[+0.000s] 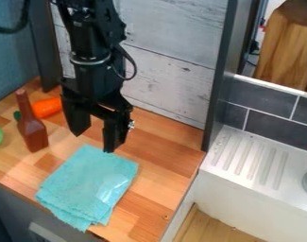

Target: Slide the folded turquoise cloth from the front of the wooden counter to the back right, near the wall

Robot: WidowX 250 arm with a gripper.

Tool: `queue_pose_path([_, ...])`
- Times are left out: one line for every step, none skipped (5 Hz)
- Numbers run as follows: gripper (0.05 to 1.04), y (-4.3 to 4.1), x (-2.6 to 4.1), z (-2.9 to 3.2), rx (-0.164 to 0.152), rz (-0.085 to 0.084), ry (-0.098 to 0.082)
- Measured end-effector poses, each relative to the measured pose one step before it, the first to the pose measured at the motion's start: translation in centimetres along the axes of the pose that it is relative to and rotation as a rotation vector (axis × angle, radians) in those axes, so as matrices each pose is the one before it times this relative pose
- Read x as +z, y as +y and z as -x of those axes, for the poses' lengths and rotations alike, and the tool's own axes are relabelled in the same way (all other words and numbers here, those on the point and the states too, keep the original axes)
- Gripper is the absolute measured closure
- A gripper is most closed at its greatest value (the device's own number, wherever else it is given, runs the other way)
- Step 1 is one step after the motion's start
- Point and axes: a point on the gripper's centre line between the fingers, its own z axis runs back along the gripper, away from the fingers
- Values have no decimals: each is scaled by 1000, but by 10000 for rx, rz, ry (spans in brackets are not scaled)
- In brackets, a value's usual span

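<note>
My black two-finger pincer (pixel 94 142) hangs open near the far edge of a folded turquoise cloth (pixel 89 182). Cloth lies on the wooden bench (pixel 165 137), beside a brown long-necked bottle (pixel 32 131).

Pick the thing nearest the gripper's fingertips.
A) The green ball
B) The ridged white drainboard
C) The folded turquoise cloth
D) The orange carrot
C: the spread fingers of the gripper hang right by the upper edge of the folded turquoise cloth on the wooden countertop.

Textured turquoise cloth (pixel 87 184), smooth wood counter (pixel 160 137), glossy brown plastic-looking bottle (pixel 32 126)
</note>
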Motion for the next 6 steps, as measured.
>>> queue_pose_path([83, 13, -581, 212, -2, 18, 199])
queue_pose_path([83, 26, -1783, -515, -588, 53, 195])
queue_pose_path([83, 894, -2134, 165, 226, -34, 644])
queue_pose_path([83, 629, -3008, 487, 155, 150, 1022])
queue_pose_path([84, 723, -2584, 423, 160, -294, 1213])
queue_pose_path([83, 142, -287, -371, -61, -51, 113])
